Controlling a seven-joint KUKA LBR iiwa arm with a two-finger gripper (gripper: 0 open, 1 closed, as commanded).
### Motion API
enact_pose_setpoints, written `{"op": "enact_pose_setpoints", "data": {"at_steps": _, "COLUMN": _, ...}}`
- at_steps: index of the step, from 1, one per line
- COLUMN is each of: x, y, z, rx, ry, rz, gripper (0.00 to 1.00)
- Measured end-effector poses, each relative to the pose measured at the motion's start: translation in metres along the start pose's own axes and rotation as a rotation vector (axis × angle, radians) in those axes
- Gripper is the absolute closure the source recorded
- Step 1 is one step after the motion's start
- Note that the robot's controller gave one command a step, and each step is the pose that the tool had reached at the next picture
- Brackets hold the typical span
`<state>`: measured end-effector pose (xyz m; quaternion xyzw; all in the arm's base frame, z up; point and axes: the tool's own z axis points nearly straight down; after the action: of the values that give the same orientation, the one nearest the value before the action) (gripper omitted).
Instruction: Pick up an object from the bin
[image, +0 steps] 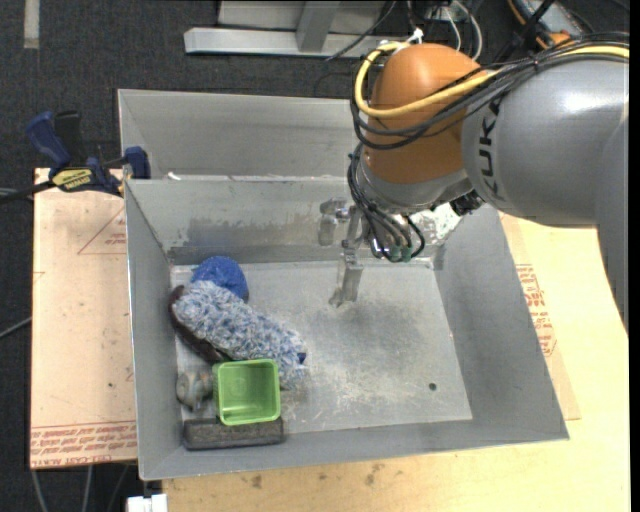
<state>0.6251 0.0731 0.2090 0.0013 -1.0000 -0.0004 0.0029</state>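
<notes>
Big grey arm with smooth orange cover closest to me. Gripper hangs over bare scratched floor of grey metal bin, near back middle. I can't tell if it's open or closed. Things heaped in left front corner, well apart from gripper: green square plastic cup, open side up; fuzzy blue-white cloth; round blue lump; dark flat block.

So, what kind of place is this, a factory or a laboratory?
Probably a robotics laboratory, set up for picking tests. A grey KUKA arm with exposed cables reaches over a grey metal bin, which holds a few odd things, such as a green cup and a fuzzy blue-white cloth.
</notes>
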Motion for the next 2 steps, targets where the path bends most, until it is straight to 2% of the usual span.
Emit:
{"op": "enact_pose_setpoints", "data": {"at_steps": 1, "x": -0.001, "y": 0.000, "z": -0.005, "rx": 0.000, "ry": -0.007, "rz": 0.001, "gripper": 0.00}}
{"op": "enact_pose_setpoints", "data": {"at_steps": 2, "x": 0.007, "y": 0.017, "z": 0.012, "rx": 0.002, "ry": -0.013, "rz": -0.056, "gripper": 0.00}}
